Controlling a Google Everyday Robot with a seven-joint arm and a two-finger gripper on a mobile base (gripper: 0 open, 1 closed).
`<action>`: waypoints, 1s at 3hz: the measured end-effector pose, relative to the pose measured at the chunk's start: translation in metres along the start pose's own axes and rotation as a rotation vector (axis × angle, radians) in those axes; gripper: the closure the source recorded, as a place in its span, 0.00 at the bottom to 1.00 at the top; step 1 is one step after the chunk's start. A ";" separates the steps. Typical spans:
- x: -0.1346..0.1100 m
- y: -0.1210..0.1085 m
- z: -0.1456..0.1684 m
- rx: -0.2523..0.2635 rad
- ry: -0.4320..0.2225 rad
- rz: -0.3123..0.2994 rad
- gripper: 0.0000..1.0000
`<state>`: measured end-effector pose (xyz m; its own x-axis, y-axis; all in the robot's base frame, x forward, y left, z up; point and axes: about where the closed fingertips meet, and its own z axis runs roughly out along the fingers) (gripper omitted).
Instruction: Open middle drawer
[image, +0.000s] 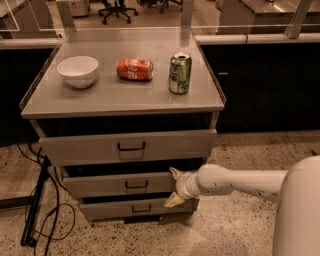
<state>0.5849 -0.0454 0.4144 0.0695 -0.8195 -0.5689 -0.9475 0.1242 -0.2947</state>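
Note:
The middle drawer (107, 184) is a grey metal front with a small black loop handle (136, 185), set between a taller top front (127, 147) and a smaller bottom front (125, 208). My gripper (173, 187) sits at the middle drawer's right end, right of the handle, at the tip of the white arm (235, 181) that comes in from the right. Its two pale fingers are spread apart, one above and one below, with nothing between them.
On the cabinet top (125, 100) stand a white bowl (78, 71), a red can lying on its side (134, 69) and an upright green can (179, 72). Black cables (37, 200) lie on the floor to the left. Dark counters stand behind.

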 end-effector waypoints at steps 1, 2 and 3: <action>0.000 0.000 0.000 0.000 0.000 0.000 0.49; 0.000 0.000 0.000 0.000 0.000 0.000 0.72; -0.005 -0.003 -0.007 0.000 0.000 0.000 0.95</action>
<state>0.5849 -0.0454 0.4236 0.0695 -0.8195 -0.5689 -0.9475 0.1241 -0.2946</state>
